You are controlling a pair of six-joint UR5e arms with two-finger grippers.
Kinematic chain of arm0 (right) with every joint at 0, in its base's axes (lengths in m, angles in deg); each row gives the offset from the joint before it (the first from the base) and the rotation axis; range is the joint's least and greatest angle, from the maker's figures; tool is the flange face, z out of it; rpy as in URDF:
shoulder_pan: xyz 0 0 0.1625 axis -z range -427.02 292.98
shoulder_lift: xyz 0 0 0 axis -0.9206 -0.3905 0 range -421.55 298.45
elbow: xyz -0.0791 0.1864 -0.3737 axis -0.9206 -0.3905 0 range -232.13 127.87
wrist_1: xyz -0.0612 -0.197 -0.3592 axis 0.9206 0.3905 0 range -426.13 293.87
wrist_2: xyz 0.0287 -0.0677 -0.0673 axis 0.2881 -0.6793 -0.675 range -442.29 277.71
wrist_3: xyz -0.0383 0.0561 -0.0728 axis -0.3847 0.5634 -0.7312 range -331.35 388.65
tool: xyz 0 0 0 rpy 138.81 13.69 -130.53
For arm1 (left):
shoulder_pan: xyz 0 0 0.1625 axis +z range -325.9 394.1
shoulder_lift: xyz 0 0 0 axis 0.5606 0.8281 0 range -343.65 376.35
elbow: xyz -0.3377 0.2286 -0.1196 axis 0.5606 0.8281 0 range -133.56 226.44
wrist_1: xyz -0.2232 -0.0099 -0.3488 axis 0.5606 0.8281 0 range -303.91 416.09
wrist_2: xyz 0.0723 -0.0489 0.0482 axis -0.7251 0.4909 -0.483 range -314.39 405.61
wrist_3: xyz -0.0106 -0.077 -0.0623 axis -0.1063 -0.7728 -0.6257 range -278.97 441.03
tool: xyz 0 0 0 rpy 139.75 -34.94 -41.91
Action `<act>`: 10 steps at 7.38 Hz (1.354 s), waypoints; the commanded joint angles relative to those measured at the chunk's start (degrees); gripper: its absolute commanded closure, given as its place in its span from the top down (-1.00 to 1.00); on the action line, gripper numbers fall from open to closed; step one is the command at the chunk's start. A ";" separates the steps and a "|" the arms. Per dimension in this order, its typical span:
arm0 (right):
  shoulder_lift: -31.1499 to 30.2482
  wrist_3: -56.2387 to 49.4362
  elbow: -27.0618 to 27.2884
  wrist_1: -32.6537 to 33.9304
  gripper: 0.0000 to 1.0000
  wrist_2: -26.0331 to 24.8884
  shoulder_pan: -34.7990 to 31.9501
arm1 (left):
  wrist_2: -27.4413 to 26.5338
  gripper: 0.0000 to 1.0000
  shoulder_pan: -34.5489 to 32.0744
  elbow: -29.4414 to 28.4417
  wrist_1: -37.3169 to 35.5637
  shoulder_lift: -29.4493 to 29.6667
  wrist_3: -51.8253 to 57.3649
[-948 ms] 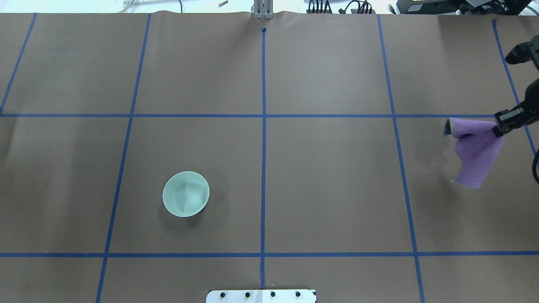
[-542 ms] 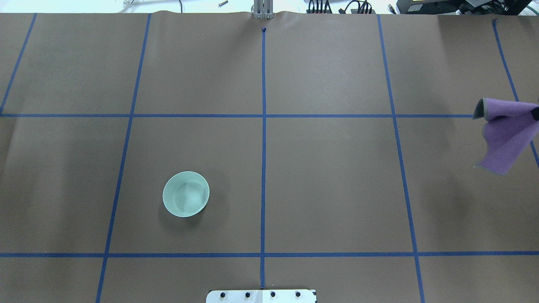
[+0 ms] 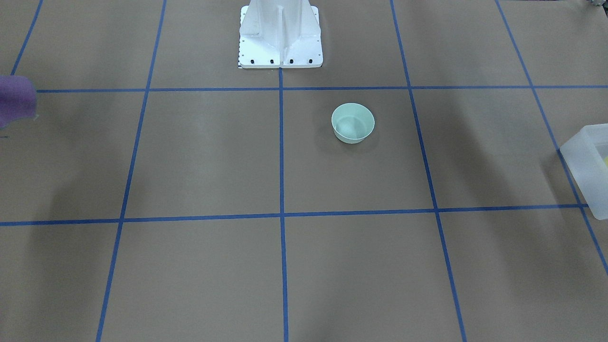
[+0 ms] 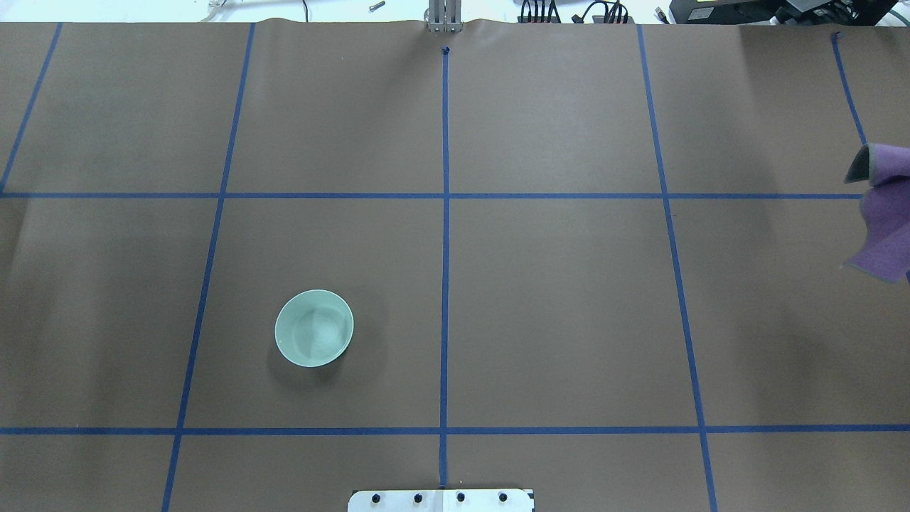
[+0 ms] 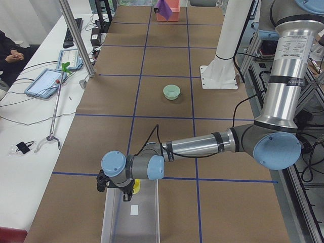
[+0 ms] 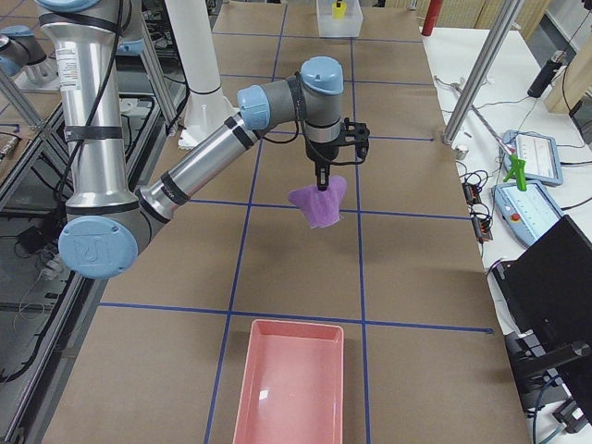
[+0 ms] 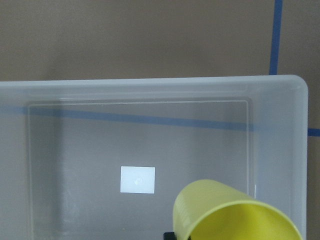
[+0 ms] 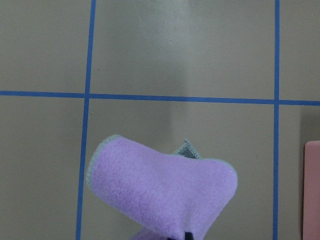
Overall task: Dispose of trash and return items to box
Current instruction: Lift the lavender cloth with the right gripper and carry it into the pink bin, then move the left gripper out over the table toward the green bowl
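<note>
My left gripper (image 5: 127,192) holds the yellow cup (image 7: 235,215) tilted over the near end of the frosted box (image 7: 150,95); only a dark tip of a finger shows under the cup. The box also shows at the front view's right edge (image 3: 589,166). My right gripper (image 6: 321,183) is shut on a purple cloth (image 8: 160,192) that hangs above the table, at the overhead view's right edge (image 4: 885,213). A pale mint-green bowl (image 4: 313,328) stands upright on the table, apart from both grippers.
A pink tray (image 6: 291,384) lies on the table end nearest the right-side camera, closer to it than the hanging cloth; its edge shows in the right wrist view (image 8: 312,190). The white robot pedestal (image 3: 280,35) stands at the middle of the table's long edge. Blue tape lines grid the brown paper.
The purple cloth has moved to the right across the overhead view, and the right gripper has left that view. The bowl has not moved.
</note>
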 commanded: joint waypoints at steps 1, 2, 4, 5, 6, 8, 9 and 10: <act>-0.17 0.00 0.12 0.11 -1.00 0.04 -2.64 | -0.08 -1.00 1.15 -0.73 1.61 -1.26 -0.59; -0.34 0.00 0.12 0.20 -1.00 0.04 -4.13 | -0.09 -0.06 1.15 -0.65 1.61 -1.35 -0.68; -0.52 -1.92 -0.23 1.69 -1.00 -0.13 -6.60 | -0.09 0.97 1.15 -0.56 5.46 -2.14 -0.77; -1.39 -6.98 -1.45 1.78 -1.00 -1.18 -8.52 | 0.00 0.97 1.06 1.97 5.74 -2.14 -1.03; -1.31 -11.91 -3.90 1.70 -1.00 -1.27 -12.45 | -0.35 0.97 0.45 6.34 2.00 -1.27 -1.12; -1.13 -24.80 -11.01 1.43 -1.00 -2.23 -18.71 | -0.17 0.97 -2.36 14.59 -10.17 2.32 -1.20; -1.13 -28.96 -14.18 1.00 -1.00 -3.98 -20.47 | -0.17 0.97 -2.36 22.48 -21.91 4.43 -1.55; -1.13 -33.01 -17.25 0.82 -1.00 -6.09 -21.71 | 0.09 0.97 -1.93 29.69 -28.55 5.67 -9.65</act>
